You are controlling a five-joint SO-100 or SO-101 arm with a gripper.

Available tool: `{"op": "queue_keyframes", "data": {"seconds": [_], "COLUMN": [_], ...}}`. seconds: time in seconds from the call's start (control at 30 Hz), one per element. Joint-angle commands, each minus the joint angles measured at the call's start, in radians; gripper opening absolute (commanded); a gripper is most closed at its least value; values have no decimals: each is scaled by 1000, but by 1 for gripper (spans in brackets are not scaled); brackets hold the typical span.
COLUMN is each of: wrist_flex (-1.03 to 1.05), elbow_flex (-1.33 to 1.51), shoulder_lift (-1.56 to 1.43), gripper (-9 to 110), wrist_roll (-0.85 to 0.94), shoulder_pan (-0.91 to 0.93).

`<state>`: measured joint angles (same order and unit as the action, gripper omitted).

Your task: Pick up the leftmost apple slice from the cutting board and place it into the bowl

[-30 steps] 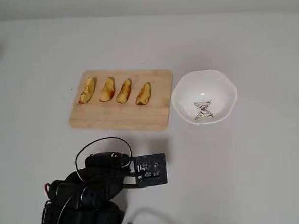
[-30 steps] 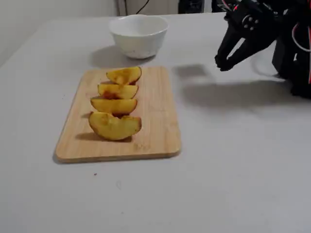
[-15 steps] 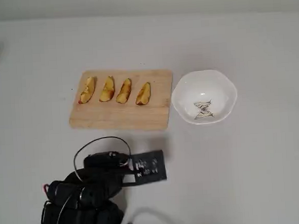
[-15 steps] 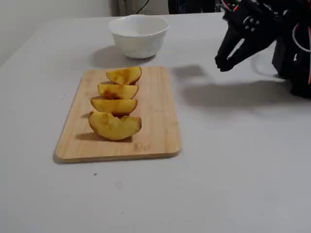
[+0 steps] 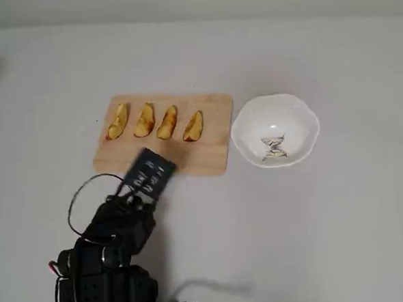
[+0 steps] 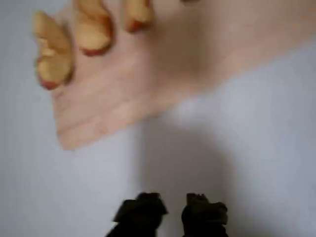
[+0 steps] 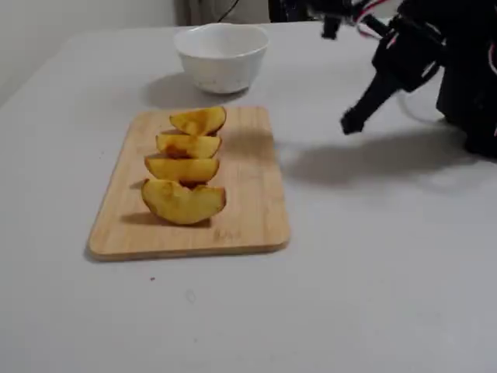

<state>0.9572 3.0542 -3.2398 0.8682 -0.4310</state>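
Several apple slices lie in a row on the tan cutting board [image 5: 208, 154]. The leftmost apple slice [image 5: 117, 121] in the overhead view is the nearest one [image 7: 183, 202] in the fixed view and sits at the wrist view's left [image 6: 52, 61]. The white bowl [image 5: 297, 121] stands just right of the board. My gripper [image 7: 351, 123] hovers above the table beside the board's edge, well short of the slices. In the wrist view the gripper [image 6: 170, 213] shows two dark fingertips with a narrow gap and nothing between them. From overhead, the wrist camera box [image 5: 149, 175] hides it.
The arm's black base and cables [image 5: 103, 280] fill the overhead view's lower left. The bowl [image 7: 221, 58] stands past the board's far end in the fixed view. Around them is plain white table [image 5: 315, 226].
The arm has swung left and reached forward; its wrist camera box now overlaps the board's near edge. Slices, board and bowl have not moved.
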Motion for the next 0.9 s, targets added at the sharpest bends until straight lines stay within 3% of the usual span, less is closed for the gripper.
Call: {"op": "queue_keyframes", "data": {"seconds": [0.0, 0.2, 0.4, 0.87], "wrist_flex": [-207, -284, -264, -284], "elbow_flex": [-212, -672, -1028, -1304], "shoulder_lift": [371, 971, 1382, 1741], "gripper": [14, 21, 23, 23], "wrist_roll": [74, 57, -6, -55], "shoulder_pan": [-29, -71, -133, -181]}}
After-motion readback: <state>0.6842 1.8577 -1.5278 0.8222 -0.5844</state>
